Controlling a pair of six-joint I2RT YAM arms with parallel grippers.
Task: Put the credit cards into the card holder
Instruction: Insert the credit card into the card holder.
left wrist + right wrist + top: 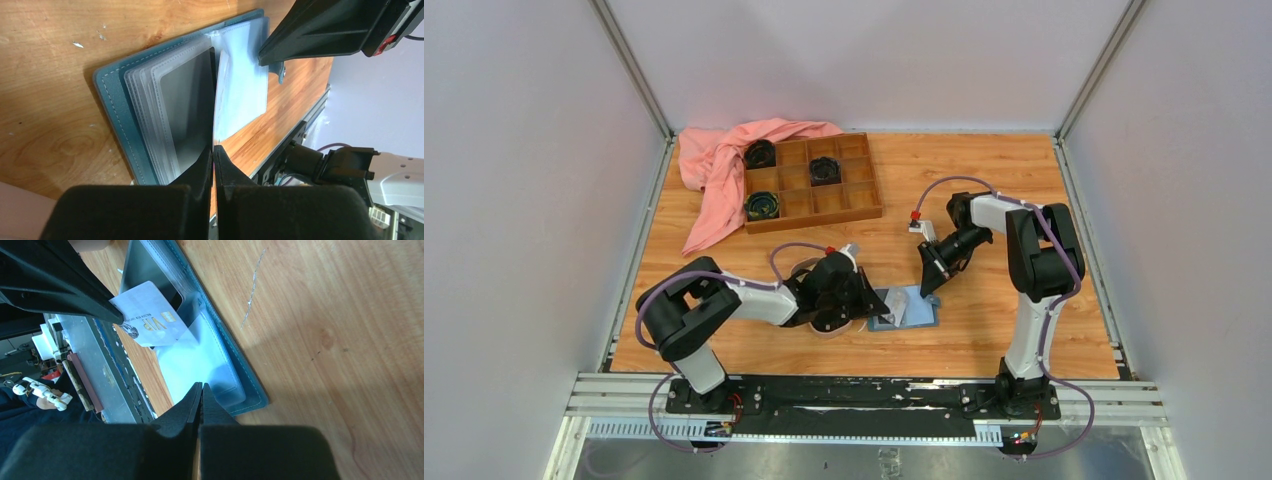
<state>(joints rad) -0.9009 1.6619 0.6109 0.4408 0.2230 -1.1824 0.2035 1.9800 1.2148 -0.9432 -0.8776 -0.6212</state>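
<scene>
Wooden table [984, 190], pale walls [524, 150], card holder [919, 303]

A brown wooden compartment tray [856, 172] is set at the far left of the wooden table [984, 180]. Three black round objects [763, 206] are held in separate compartments. A pink cloth [714, 170] is draped over the tray's far left corner and trails toward the near left.

Top view looks down; wrist views closely share card holder [116, 100].
</scene>
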